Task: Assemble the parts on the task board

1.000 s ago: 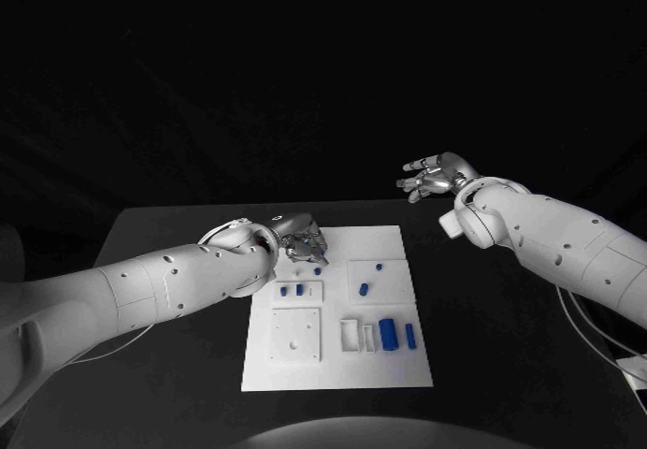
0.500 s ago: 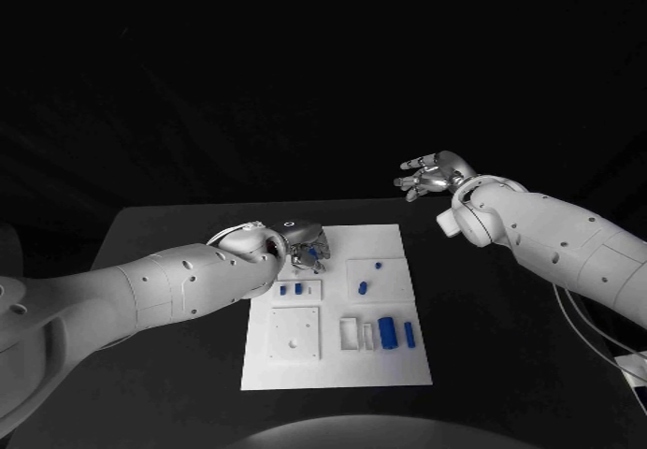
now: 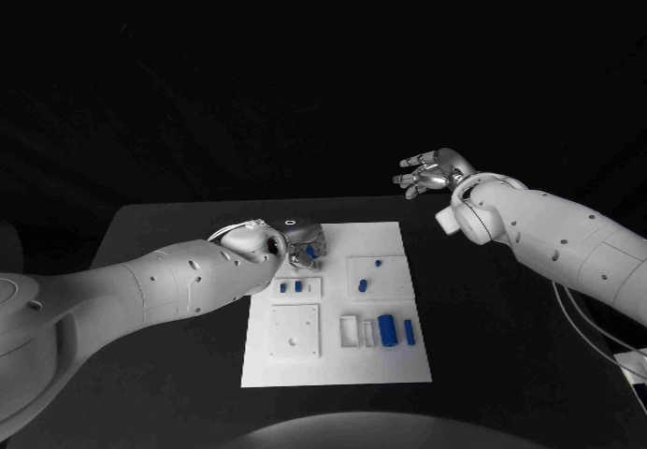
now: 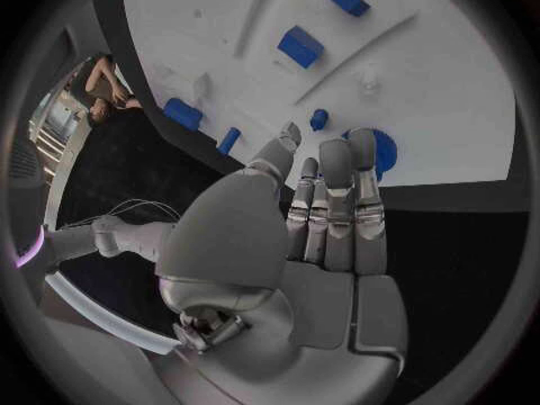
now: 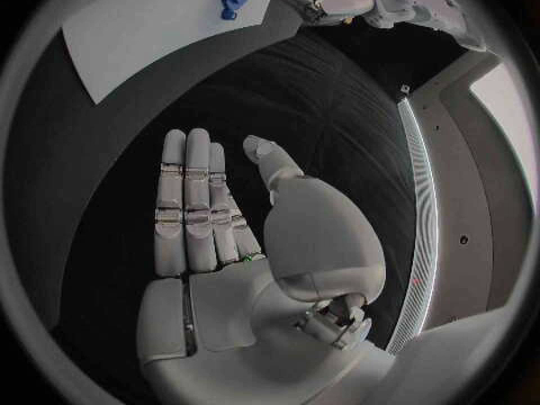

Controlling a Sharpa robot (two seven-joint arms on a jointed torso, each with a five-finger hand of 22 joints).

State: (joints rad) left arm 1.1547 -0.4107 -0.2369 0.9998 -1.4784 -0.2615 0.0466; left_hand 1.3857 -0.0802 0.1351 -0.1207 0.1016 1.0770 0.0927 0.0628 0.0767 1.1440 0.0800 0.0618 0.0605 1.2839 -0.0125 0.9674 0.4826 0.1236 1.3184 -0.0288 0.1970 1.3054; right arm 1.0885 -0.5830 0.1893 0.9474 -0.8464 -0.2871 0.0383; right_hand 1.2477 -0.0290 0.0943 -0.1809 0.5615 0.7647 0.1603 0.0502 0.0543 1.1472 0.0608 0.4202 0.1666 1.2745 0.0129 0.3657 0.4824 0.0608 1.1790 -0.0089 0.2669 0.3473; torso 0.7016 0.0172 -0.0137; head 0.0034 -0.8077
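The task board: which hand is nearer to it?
Left. The left hand is over the task board at its far left corner; the right hand hangs raised beyond its far right corner.

The left hand [image 3: 299, 241] covers the far-left corner of the white board [image 3: 391, 365] in the head view, and whether its fingers grip the round blue part [image 4: 377, 149] cannot be told; the small blue pieces [image 3: 387, 332] are too small to make out shapes
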